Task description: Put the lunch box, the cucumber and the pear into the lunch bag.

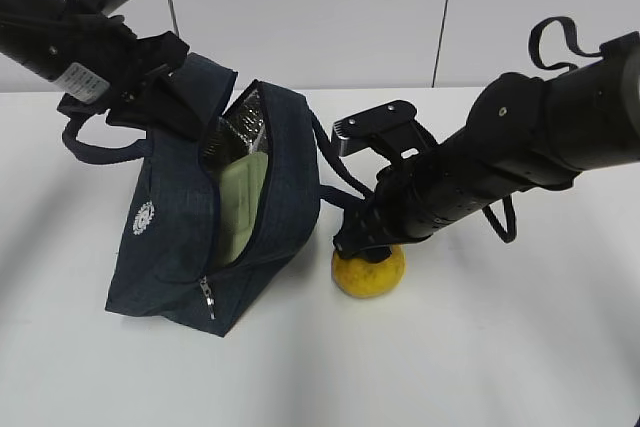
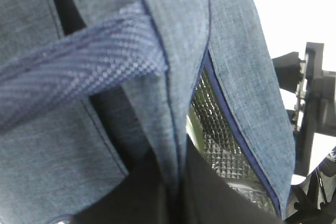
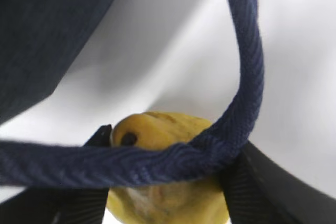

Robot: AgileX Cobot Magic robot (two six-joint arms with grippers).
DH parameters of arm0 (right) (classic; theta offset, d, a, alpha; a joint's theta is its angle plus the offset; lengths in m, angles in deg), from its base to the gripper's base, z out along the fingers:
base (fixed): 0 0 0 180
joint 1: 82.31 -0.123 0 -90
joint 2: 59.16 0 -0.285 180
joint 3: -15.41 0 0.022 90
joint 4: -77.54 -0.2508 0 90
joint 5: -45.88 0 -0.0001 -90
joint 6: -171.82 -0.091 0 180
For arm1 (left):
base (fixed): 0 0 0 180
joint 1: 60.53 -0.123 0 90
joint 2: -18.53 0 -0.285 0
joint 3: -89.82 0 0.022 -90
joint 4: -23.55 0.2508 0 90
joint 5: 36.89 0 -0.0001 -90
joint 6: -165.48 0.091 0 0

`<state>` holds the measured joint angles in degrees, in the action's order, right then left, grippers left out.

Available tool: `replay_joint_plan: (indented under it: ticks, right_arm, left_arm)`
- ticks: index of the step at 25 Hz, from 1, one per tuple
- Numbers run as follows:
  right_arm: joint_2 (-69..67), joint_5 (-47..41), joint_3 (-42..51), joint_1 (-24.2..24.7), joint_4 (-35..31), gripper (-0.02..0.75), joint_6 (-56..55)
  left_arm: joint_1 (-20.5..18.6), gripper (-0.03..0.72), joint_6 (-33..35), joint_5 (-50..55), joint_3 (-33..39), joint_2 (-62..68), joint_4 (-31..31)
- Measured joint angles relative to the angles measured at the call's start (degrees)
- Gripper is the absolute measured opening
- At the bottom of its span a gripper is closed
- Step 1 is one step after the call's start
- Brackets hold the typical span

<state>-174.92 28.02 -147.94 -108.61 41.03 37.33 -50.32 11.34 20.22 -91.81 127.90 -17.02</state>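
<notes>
While the left gripper (image 1: pixel 165 87) is pinching the lunch bag (image 1: pixel 170 237) rim w/ fingers pressed together, its mouth is gaping.
Right gripper (image 1: pixel 368 252) fingers are spread round the pear (image 1: pixel 370 275), sitting just right of bag; lunch box (image 1: pixel 240 207) is lying inside; a handle (image 3: pixel 247 77) is draping over the pear.

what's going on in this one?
Bag packing. The left gripper is clamped on the lunch bag's upper edge, holding the mouth open. The lunch box is already inside against the foil lining. The right gripper is down over the pear on the table beside the bag, jaws either side of it, with a bag handle draped across. No cucumber visible.
</notes>
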Motion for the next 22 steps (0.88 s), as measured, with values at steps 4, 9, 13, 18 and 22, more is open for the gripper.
replay_joint_plan:
  ticks: [4, 9, 13, 18, 22]
  right_arm:
    - [2.10, -5.80, 0.00, 1.37, 2.58, 0.417, 0.00]
    - [5.10, -12.64, 0.00, 1.90, 8.49, 0.417, -2.44]
    - [7.40, -20.62, 0.00, 1.90, 11.30, 0.414, -3.51]
    - [12.17, -25.91, -0.12, 1.90, 11.29, 0.414, -4.09]
    - [16.98, -26.83, -5.00, 1.90, 8.62, 0.414, -4.09]
  left_arm:
    - [0.00, -0.001, 0.00, 0.00, 0.00, 0.00, 0.05]
    - [0.00, -0.001, 0.00, 0.00, 0.00, 0.00, 0.05]
    - [0.00, -0.001, 0.00, 0.00, 0.00, 0.00, 0.05]
    - [0.00, -0.001, 0.00, -0.06, 0.00, 0.00, 0.05]
    - [0.00, -0.001, 0.00, -0.11, 0.00, 0.00, 0.05]
